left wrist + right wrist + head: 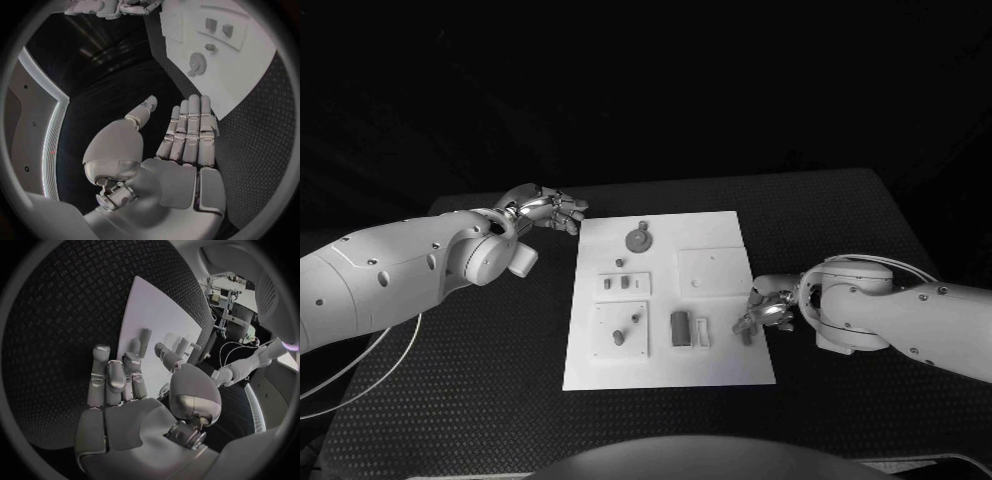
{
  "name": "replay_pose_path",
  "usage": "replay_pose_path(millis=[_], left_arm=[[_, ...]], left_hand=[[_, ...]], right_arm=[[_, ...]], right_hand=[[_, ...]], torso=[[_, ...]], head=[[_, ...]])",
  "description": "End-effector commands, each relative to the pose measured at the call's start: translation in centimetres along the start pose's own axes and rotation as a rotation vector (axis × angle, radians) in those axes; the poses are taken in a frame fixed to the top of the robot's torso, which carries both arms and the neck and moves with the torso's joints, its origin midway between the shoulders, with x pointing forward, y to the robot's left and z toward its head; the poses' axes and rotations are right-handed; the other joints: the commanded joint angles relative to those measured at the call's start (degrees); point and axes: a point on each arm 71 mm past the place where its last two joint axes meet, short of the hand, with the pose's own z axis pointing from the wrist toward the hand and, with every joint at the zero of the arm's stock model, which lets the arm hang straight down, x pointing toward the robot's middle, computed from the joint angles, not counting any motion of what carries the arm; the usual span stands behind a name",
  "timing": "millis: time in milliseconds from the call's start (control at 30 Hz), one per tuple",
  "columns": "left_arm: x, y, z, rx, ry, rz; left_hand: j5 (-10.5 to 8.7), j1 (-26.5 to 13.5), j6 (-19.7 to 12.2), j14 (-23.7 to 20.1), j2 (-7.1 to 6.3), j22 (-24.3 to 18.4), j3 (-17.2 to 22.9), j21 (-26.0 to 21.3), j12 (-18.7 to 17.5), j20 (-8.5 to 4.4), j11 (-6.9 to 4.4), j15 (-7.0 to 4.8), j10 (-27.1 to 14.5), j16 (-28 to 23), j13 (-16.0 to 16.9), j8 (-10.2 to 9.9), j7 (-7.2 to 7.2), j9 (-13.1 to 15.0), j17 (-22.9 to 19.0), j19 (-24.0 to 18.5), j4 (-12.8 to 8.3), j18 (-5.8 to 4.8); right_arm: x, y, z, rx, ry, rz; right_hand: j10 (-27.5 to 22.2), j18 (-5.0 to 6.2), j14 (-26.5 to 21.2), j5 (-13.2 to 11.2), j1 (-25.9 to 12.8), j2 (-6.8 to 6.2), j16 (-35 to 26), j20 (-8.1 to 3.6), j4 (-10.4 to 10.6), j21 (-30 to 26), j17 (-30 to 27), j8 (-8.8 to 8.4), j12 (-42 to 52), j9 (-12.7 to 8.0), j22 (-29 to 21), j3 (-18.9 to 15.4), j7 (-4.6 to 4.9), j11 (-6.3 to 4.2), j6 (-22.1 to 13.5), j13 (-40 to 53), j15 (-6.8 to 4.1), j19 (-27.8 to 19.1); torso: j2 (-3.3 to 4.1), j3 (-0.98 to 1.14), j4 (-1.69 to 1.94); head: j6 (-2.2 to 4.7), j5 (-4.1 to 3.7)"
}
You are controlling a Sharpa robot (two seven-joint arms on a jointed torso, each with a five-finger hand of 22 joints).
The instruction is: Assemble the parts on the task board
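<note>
Looked small, light and rigid — parts (681,328) lay in and on the task board (711,370) at mid-worktop (473,400), best pinched across their narrow sides. Hovered at the board's near right edge: right hand (767,312), fingers (107,377) loosely curled, grasping nothing visible. Hovered off the board's far left corner: left hand (545,209), fingers (190,125) straight and released.

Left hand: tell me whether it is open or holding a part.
Open. The left hand has straight fingers and an empty palm, beside the white board.
</note>
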Motion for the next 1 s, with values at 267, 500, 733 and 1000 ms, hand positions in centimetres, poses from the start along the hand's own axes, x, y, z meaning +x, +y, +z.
replay_pose_path(millis=[267, 500, 733, 1000], left_arm=[[0.2, -0.2, 0.0, 0.01, 0.016, -0.008], [0.1, -0.1, -0.1, 0.007, 0.013, -0.008], [0.2, -0.1, 0.0, 0.009, 0.017, -0.008], [0.1, -0.1, -0.1, 0.008, 0.015, -0.008]], left_hand=[[-0.06, -0.65, -0.32, 0.37, 0.02, -0.07, 0.06, -0.29, -0.34, 0.05, 0.1, 0.01, -0.31, -0.28, 0.1, 0.13, -0.07, -0.06, 0.07, 0.18, 0.44, 0.33], [-0.06, -0.65, -0.32, 0.37, 0.03, -0.07, 0.06, -0.29, -0.35, 0.05, 0.1, 0.01, -0.31, -0.29, 0.1, 0.13, -0.07, -0.07, 0.09, 0.18, 0.44, 0.33], [-0.06, -0.66, -0.32, 0.37, 0.03, -0.07, 0.06, -0.29, -0.35, 0.05, 0.1, 0.01, -0.31, -0.31, 0.11, 0.14, -0.07, -0.08, 0.11, 0.18, 0.45, 0.33], [-0.06, -0.67, -0.33, 0.37, 0.04, -0.08, 0.06, -0.29, -0.36, 0.06, 0.1, 0.02, -0.32, -0.33, 0.11, 0.14, -0.07, -0.08, 0.12, 0.17, 0.46, 0.33]], right_arm=[[1.2, 1.0, 1.2, 0.024, -0.057, -0.264], [2.6, 2.0, 1.9, 0.002, -0.057, -0.322], [2.8, 2.6, 2.0, -0.014, -0.055, -0.329], [3.3, 2.7, 2.0, -0.045, 0.013, -0.176]], right_hand=[[-0.06, 0.82, -0.7, 0.06, 4.45, 1.22, -0.53, -0.03, -4.57, -0.07, -0.44, -0.86, -0.38, -0.24, 1.08, 0.1, 0.19, 0.11, -0.03, -0.24, 0.16, -0.44], [0.01, 0.82, -0.94, 0.08, 7.39, 1.49, -0.67, 0.22, -6.18, -0.13, -0.83, -1.14, -0.43, -0.29, 1.01, -0.08, 0.25, 0.19, 0.13, -0.42, 0.3, -0.57], [-0.08, 0.82, -1.23, 0.06, 8.85, 1.31, -0.77, 0.34, -6.22, -0.18, -1.18, -1.34, -0.5, -0.34, 1.0, -0.3, 0.33, 0.27, 0.05, -0.52, 0.37, -0.7], [-0.2, 0.82, -1.45, 0.02, 11.07, 5.51, -0.85, 0.52, -6.51, -0.23, -1.35, -2.31, -0.6, -1.12, 1.06, -0.93, 0.62, 0.47, -0.43, -0.73, 0.54, -1.07]], torso=[[0.0, 0.07, -0.08], [-0.03, 0.17, 0.06], [-0.03, 0.05, -0.06], [-0.02, 0.05, -0.03]], head=[[-0.35, 0.06], [-0.86, 0.37], [-0.92, 0.43], [-0.98, 0.42]])
